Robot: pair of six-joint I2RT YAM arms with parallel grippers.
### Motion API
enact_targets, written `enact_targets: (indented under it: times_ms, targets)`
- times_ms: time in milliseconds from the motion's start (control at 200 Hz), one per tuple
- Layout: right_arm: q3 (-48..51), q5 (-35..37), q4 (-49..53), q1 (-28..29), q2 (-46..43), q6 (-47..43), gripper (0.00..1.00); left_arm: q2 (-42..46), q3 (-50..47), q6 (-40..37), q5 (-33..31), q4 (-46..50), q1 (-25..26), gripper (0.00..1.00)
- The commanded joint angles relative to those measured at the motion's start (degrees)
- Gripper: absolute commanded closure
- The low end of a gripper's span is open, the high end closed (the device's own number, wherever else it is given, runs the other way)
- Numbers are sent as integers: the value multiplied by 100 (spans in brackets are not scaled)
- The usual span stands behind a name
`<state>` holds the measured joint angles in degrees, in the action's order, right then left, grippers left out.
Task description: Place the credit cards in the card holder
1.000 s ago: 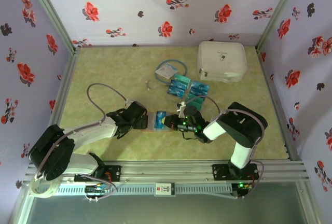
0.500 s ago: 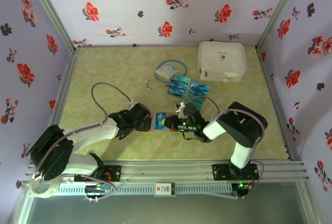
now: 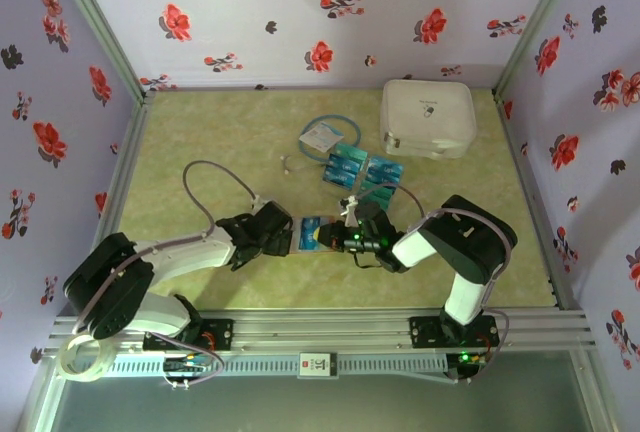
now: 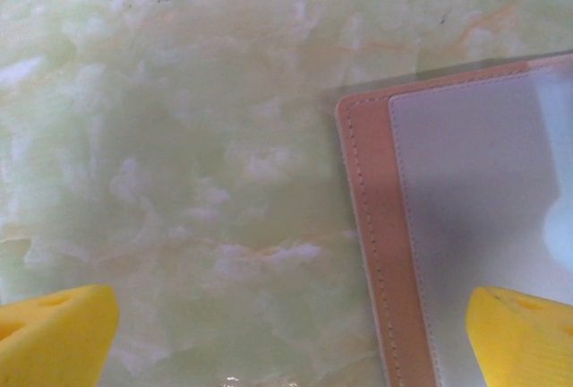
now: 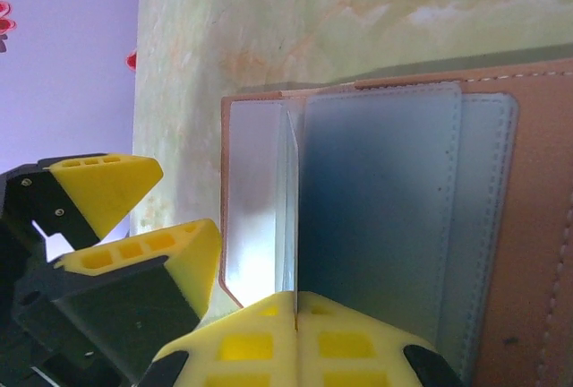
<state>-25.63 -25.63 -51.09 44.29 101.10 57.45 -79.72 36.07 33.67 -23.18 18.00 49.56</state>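
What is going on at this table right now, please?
The right end effector is shut on a thin blue card, held edge-on against the clear pockets of the open reddish-brown leather-like card holder. The left end effector hangs open at the holder's edge. More blue-teal cards lie loose farther back.

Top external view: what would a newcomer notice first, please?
Both grippers meet over the open card holder in the near middle of the table: the right gripper pinches a credit card on edge, the left gripper open over its corner. The white case sits far right.
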Motion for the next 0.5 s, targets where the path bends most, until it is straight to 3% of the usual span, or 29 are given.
enact_targets:
  times_ms: [0, 495]
  targets:
    - [-100, -61, 161, -44, -210, -130, 98, -118, -114, 19, -209, -30, 44, 0]
    - [-149, 98, 126, -92, -324, -77, 99, -70, -241, 271, -235, -16, 52, 0]
